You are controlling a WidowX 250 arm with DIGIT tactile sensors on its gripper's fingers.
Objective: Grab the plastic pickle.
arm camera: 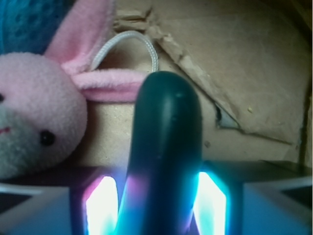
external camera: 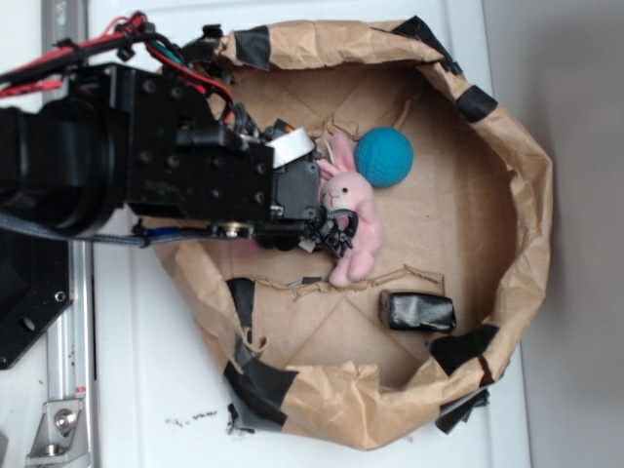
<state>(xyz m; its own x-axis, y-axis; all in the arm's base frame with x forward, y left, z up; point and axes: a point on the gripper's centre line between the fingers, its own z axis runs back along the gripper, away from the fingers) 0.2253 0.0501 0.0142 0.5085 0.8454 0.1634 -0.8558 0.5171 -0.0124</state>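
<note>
Wrist view shows my gripper (arm camera: 159,208) clamped on the pickle (arm camera: 165,147), which sticks out ahead between my lit fingers (arm camera: 101,205). It is smooth and could slip out. The bunny (arm camera: 39,117), just left, could snag as I lift.

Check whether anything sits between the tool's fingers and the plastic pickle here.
Nothing does. In the wrist view the plastic pickle stands directly between the lit finger pads, with no gap or object showing. The pink bunny lies off to the side.
</note>
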